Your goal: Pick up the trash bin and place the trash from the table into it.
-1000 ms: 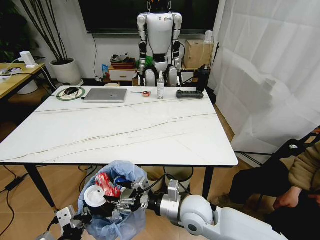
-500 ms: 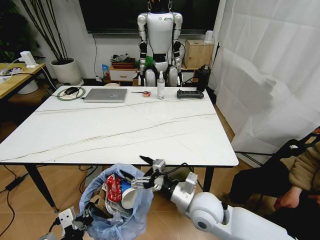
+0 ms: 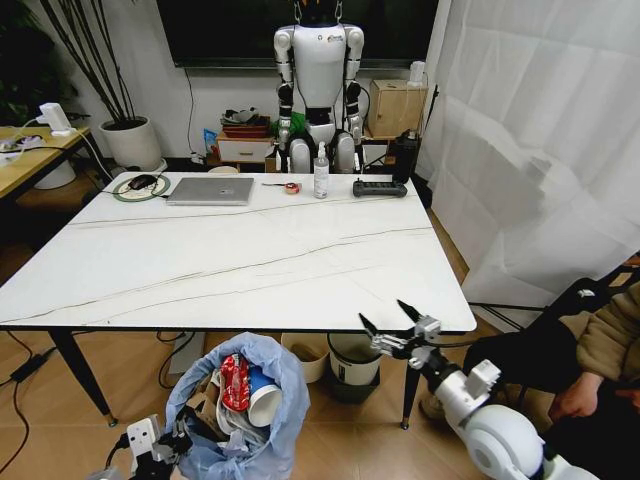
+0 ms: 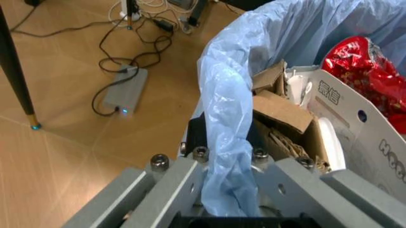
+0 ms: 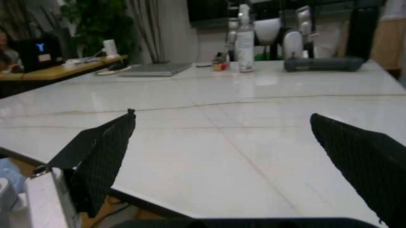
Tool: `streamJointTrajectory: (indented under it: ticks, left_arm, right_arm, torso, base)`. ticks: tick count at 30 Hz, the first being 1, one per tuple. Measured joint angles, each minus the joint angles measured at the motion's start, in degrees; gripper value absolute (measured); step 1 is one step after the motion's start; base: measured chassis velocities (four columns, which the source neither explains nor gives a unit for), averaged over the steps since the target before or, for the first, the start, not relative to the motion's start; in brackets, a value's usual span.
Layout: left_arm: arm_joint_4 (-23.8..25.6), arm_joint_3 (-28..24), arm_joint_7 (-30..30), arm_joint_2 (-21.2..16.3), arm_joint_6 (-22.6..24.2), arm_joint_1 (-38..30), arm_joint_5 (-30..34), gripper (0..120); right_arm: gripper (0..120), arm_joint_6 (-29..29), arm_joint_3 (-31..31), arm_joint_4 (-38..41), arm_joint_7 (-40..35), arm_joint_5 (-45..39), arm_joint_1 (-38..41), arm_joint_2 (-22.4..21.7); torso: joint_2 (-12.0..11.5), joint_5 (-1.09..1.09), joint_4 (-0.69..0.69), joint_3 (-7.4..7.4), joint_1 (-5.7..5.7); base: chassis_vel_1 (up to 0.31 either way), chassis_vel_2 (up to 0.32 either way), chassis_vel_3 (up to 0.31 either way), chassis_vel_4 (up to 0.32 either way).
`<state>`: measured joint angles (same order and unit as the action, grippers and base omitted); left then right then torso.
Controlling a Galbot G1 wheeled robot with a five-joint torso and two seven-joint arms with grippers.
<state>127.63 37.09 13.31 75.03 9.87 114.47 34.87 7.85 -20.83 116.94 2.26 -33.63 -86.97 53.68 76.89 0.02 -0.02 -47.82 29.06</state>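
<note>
A white marble-look counter (image 3: 240,250) stands on a wood floor, carrying a laptop (image 3: 211,190) and a spray bottle (image 3: 321,172) at its far edge. Low at the left, the left end effector (image 4: 231,190) is clamped on the blue bag rim of the trash bin (image 3: 235,410), which holds cardboard, a red wrapper and a paper cup (image 3: 262,400). To the right, the right end effector (image 3: 392,322) hangs at the counter's near edge, spread wide and empty.

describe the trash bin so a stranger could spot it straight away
Start at the white marble-look table and look down past its near edge to the floor. The trash bin sits there, holding a red wrapper and a cup. Unlike the two bins under the table, it has a billowing light-blue bag.
</note>
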Motion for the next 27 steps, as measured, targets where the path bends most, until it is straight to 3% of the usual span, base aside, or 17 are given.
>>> streamJointTrajectory:
  ticks: [5,7,14,27]
  left_arm:
    - [-0.64,-0.29,-0.04,-2.56,-0.64,-0.03,-0.12,0]
    - [-0.67,-0.35,-0.14,-3.5,-0.96,-0.05,-0.03,0]
    - [-0.74,-0.76,-0.51,-6.87,-1.96,-0.4,1.26,0]
    - [-0.72,-2.61,-0.24,-7.34,-2.16,-1.39,5.03,0]
  right_arm:
    - [100,1.27,-7.63,2.3,1.49,3.53,-7.84,4.42]
    - [100,1.88,-9.07,2.81,2.01,4.74,-9.83,6.04]
    - [100,4.51,-12.0,2.28,3.51,9.43,-15.56,14.42]
    - [100,5.24,-11.92,1.64,3.99,10.09,-15.49,15.32]
  torso:
    - [0.0,-0.02,-0.02,0.0,0.0]
    - [0.0,-0.03,0.04,0.0,0.0]
    - [0.0,-0.03,-0.01,0.0,0.0]
    - [0.0,-0.02,0.01,0.0,0.0]
  base:
    - [0.0,0.0,0.0,0.0]
    - [0.0,0.0,0.0,0.0]
    - [0.0,0.0,0.0,0.0]
    - [0.0,0.0,0.0,0.0]
